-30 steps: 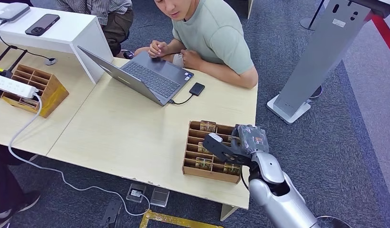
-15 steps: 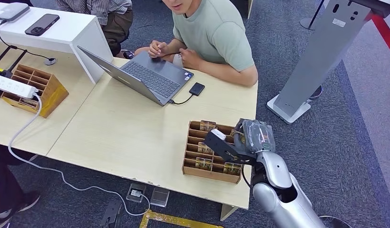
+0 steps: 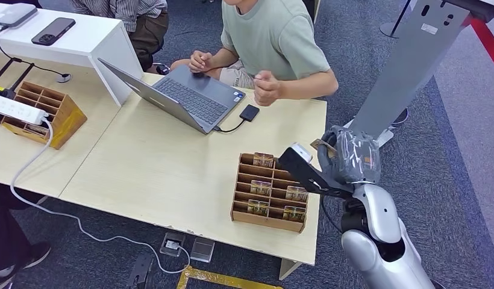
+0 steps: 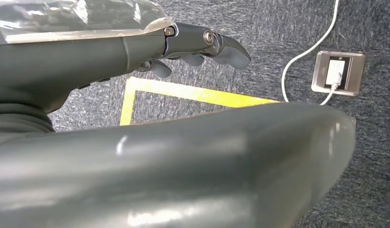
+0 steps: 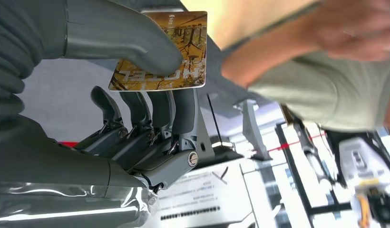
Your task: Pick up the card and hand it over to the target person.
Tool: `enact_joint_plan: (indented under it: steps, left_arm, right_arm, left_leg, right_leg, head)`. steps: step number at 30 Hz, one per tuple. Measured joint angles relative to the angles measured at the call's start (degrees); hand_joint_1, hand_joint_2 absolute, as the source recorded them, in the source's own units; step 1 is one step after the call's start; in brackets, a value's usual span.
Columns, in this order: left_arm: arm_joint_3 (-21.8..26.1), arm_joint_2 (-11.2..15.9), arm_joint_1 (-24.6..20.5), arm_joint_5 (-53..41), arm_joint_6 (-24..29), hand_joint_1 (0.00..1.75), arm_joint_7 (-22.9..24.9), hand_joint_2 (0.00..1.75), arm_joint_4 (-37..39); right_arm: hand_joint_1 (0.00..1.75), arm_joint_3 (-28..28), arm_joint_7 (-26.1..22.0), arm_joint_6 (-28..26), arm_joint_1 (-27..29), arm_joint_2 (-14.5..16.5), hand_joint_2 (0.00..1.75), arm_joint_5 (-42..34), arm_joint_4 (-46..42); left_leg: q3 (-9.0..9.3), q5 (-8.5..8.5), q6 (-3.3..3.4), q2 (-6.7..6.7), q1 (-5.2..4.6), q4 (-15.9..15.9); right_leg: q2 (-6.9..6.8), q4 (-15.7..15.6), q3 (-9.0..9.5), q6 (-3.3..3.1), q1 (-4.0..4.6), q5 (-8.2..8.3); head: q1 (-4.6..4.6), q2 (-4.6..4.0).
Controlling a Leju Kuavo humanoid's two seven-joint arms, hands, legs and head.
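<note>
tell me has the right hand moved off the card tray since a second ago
Yes. The right hand has lifted up and rightward off the wooden tray, holding a card.

Right robot hand (image 3: 347,159) raised, pinching.

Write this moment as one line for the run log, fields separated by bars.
phase: handover | right hand: holds card, raised beside wooden tray | left hand: empty, fingers apart | person: seated at table
</note>
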Motion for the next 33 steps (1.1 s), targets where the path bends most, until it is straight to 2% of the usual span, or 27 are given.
enact_joint_plan:
  steps: [5, 10, 16, 21, 24, 26, 28, 29, 31, 33]
  left_arm:
    - [-0.44, 0.06, -0.02, -0.57, -0.27, 0.00, 0.07, 0.00, -0.04]
    - [-1.62, 0.13, -0.06, -1.65, -0.91, 0.00, 0.13, 0.00, 0.03]
    - [-2.34, -0.04, -0.08, -2.22, -1.19, 0.00, 0.19, 0.00, -0.08]
    - [-2.19, -0.26, -0.07, -1.91, -0.95, 0.00, 0.25, 0.00, -0.10]
    - [-2.00, -0.35, -0.06, -1.67, -0.79, 0.00, 0.36, 0.00, -0.09]
    - [-1.87, -0.38, -0.05, -1.52, -0.69, 0.00, 0.42, 0.00, -0.07]
    - [-1.73, -0.41, -0.04, -1.38, -0.62, 0.00, 0.40, 0.00, -0.07]
    - [-1.68, -0.43, -0.05, -1.32, -0.59, 0.00, 0.36, 0.00, -0.08]
    - [-1.61, -0.45, -0.04, -1.23, -0.55, 0.00, 0.28, 0.00, -0.06]
    - [-1.58, -0.44, -0.03, -1.16, -0.51, 0.00, 0.26, 0.00, -0.03]
  right_arm:
    - [1.44, -0.06, -1.86, -3.03, -4.74, 2.29, 1.75, -0.09, 9.24]
    - [1.51, 0.37, -4.56, -9.63, -12.94, 6.35, 1.75, 2.27, 27.93]
    - [1.52, 1.28, -6.39, -15.24, -18.78, 10.35, 1.75, 8.25, 43.93]
    - [1.34, 2.36, -7.16, -16.17, -20.69, 12.79, 1.75, 10.75, 52.03]
    - [0.96, 2.49, -7.62, -16.53, -20.52, 13.43, 1.75, 10.79, 53.41]
    - [0.55, 2.33, -8.15, -16.68, -20.43, 13.66, 1.75, 10.42, 53.89]
    - [0.20, 2.10, -8.58, -16.69, -20.23, 13.75, 1.75, 9.95, 54.17]
    - [0.09, 2.01, -8.78, -16.84, -20.04, 13.72, 1.75, 9.77, 54.18]
    - [0.01, 1.87, -9.34, -17.16, -19.58, 13.60, 1.75, 9.37, 54.00]
    - [0.00, 1.75, -9.87, -17.42, -19.01, 13.49, 1.75, 8.89, 53.50]
  left_leg:
    - [0.05, 0.01, -0.01, 0.11, 0.01, -0.03]
    - [0.15, 0.01, 0.00, 0.31, -0.01, -0.10]
    - [0.20, 0.03, 0.00, 0.32, 0.00, -0.15]
    - [0.22, 0.01, -0.01, 0.26, 0.00, -0.16]
    - [0.21, 0.02, -0.01, 0.18, 0.01, -0.17]
    - [0.21, 0.03, 0.00, 0.17, 0.01, -0.19]
    - [0.16, 0.01, -0.01, 0.12, 0.01, -0.14]
    - [0.15, 0.01, -0.01, 0.10, 0.01, -0.14]
    - [0.14, 0.01, -0.01, 0.08, 0.01, -0.13]
    - [0.14, 0.01, -0.01, 0.04, 0.02, -0.13]
  right_leg:
    - [0.10, -0.03, 0.03, -0.01, 0.01, 0.04]
    - [0.32, -0.06, 0.06, -0.01, -0.01, 0.10]
    - [0.33, -0.08, 0.13, -0.02, 0.00, 0.12]
    - [0.27, -0.09, 0.18, -0.03, 0.00, 0.08]
    - [0.20, -0.11, 0.20, -0.02, 0.01, 0.07]
    - [0.20, -0.13, 0.20, -0.03, 0.01, 0.08]
    - [0.13, -0.09, 0.17, -0.02, 0.01, 0.04]
    - [0.12, -0.08, 0.16, -0.02, 0.01, 0.04]
    - [0.09, -0.08, 0.16, -0.02, 0.01, 0.03]
    - [0.05, -0.09, 0.17, -0.02, 0.02, 0.02]
  head:
    - [0.00, 0.00]
    - [0.00, 0.00]
    - [0.00, 0.00]
    - [0.00, 0.00]
    - [0.00, 0.00]
    - [0.00, 0.00]
    - [0.00, 0.00]
    - [0.00, 0.00]
    - [0.00, 0.00]
    - [0.00, 0.00]
